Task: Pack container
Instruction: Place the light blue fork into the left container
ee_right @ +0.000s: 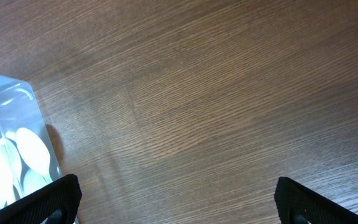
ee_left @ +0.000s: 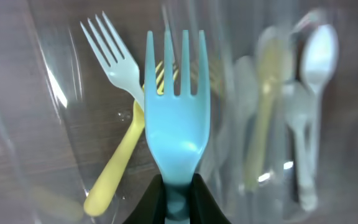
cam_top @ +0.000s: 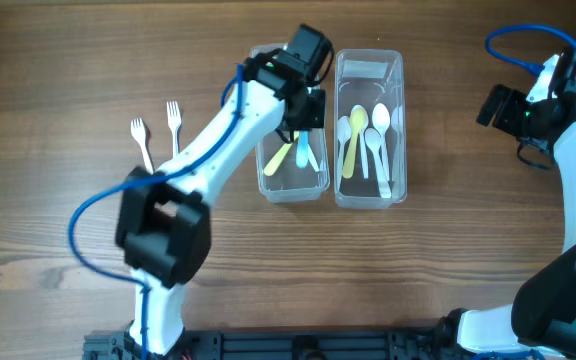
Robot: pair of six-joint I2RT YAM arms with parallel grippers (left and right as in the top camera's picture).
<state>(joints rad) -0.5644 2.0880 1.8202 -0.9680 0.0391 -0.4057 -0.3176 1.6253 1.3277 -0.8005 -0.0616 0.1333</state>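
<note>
1. The blue fork [ee_left: 178, 124] fills the centre of the left wrist view, tines toward the top. The left gripper [ee_left: 178, 198] has its fingers pinched on the handle. In the overhead view it hangs over the left clear container [cam_top: 290, 193], upper middle of the frame.
2. Under it lie a yellow fork [ee_left: 118, 165] and a pale blue fork [ee_left: 112, 57], crossed, left of centre in the wrist view. Line your fork up roughly along them so it lies flat rather than bridging a wall.
3. Lower it well inside before letting go. You cannot tell from these views whether the tines touch anything yet, so go gently.
4. Open slowly and lift straight up, so the fingers neither drag the fork nor nudge the thin wall.
5. Keep clear of the neighbouring container [cam_top: 369, 200] just to the right, which holds spoons [cam_top: 366, 140].
6. Two white forks [cam_top: 174, 115] lie on the table [cam_top: 448, 280] at left of the frame, likely next.
7. Your right gripper [ee_right: 178, 205] is spread wide and empty at the right edge, well apart.
</note>
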